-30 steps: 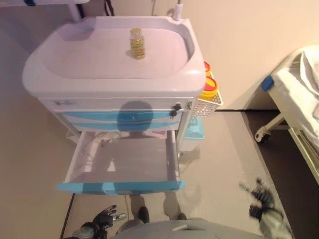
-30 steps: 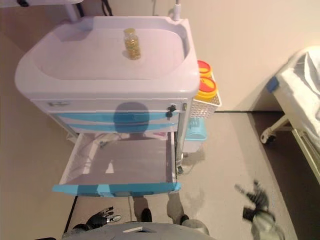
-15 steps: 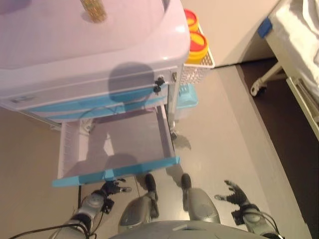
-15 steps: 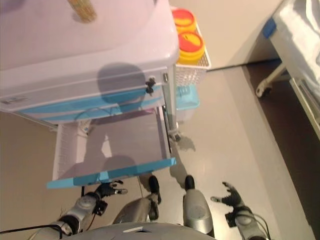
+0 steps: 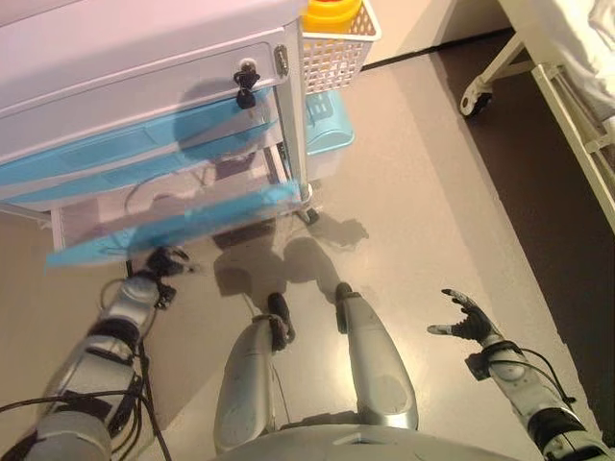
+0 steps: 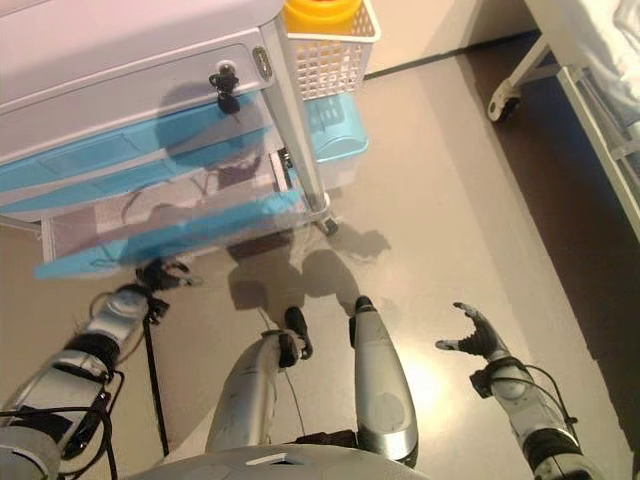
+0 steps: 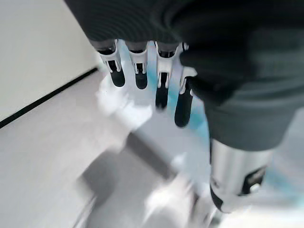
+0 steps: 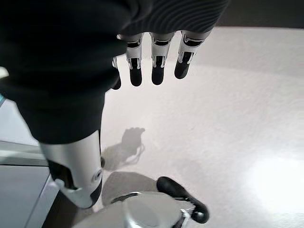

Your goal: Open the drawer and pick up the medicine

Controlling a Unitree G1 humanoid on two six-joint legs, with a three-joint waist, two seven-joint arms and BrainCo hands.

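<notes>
My left hand [image 5: 165, 261] hangs just below the open drawer [image 5: 163, 228] of the cart [image 5: 125, 86]. A basket [image 5: 336, 48] hangs on the cart's right side; a bed [image 5: 567, 77] stands far right.

Silver-grey arms, dark ribbed wrist covers, silver dark-tipped fingers [image 8: 158, 66].

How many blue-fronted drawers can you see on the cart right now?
3: two closed blue-fronted drawers stacked under the grey top panel, and the lowest blue-fronted drawer pulled out, just above the left hand. Any further ones would be hidden beneath the open drawer.
</notes>
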